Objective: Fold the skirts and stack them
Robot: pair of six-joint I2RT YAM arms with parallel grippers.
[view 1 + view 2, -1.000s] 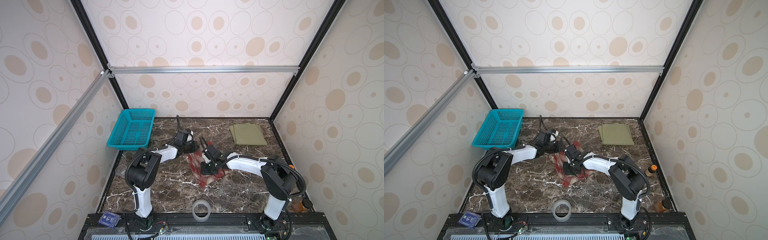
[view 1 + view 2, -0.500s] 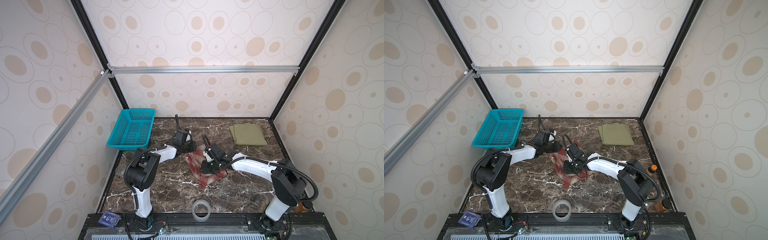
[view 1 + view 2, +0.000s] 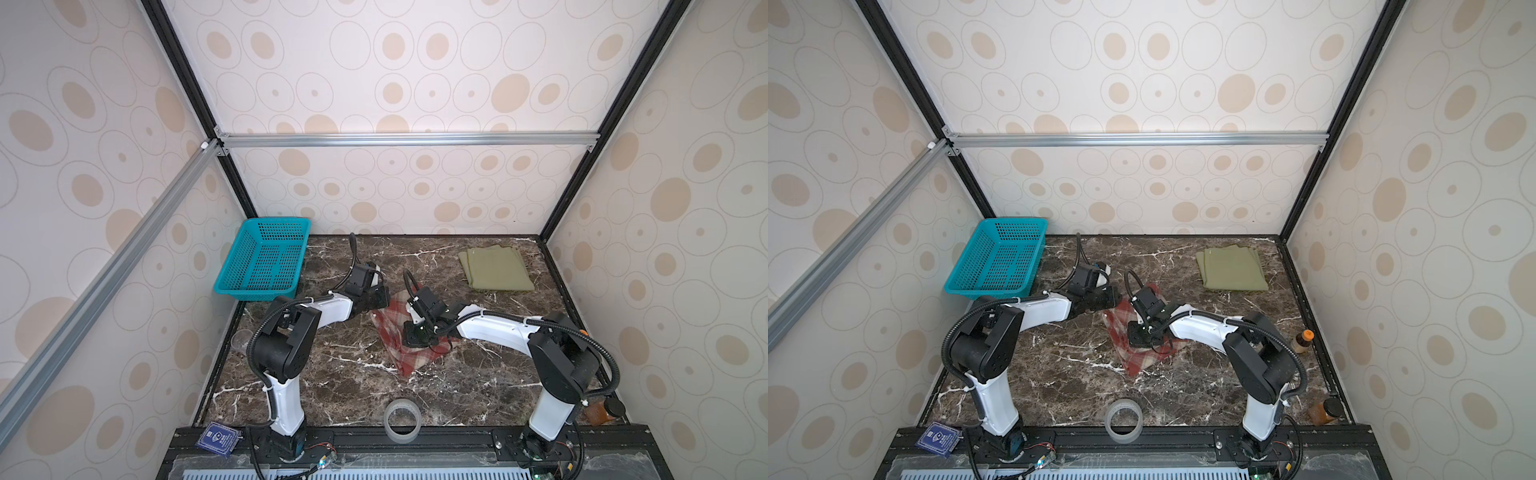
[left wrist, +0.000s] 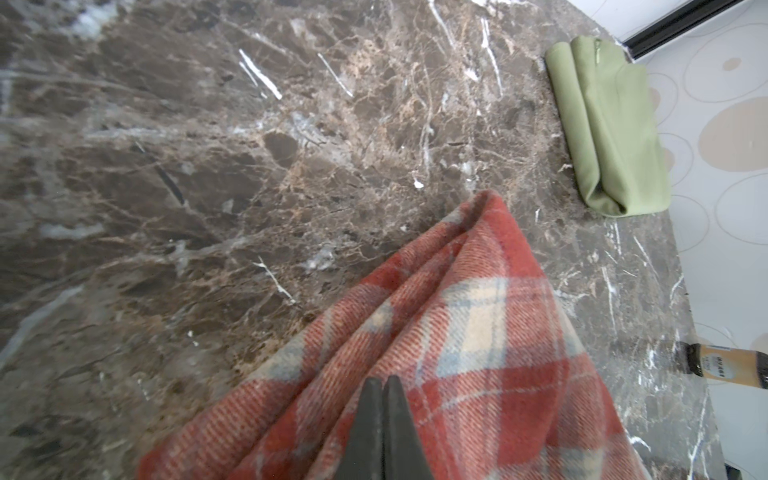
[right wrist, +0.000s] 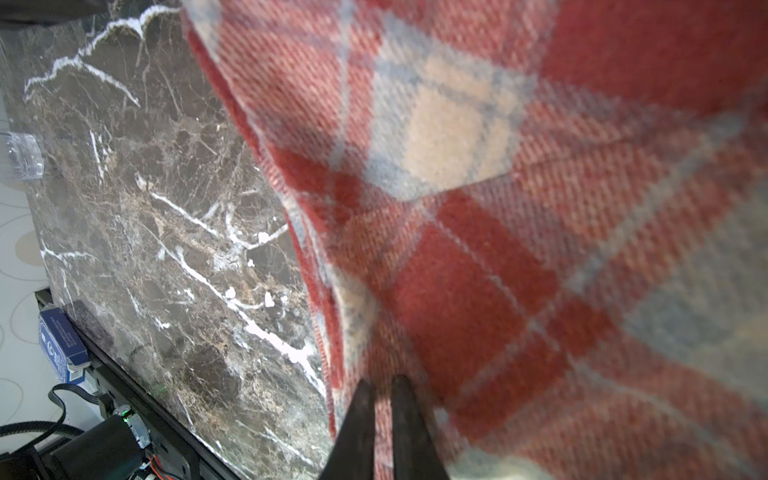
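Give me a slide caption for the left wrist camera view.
Left gripper pinching the bunched plaid skirt on the marble table, folded green skirt lying apart beyond.

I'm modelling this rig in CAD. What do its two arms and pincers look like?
The left arm and right arm share white link shells, bulky black joint housings and a black camera block at the wrist. A black ribbed cable loops along each. The left pincer and right pincer are dark, tapering wedges.
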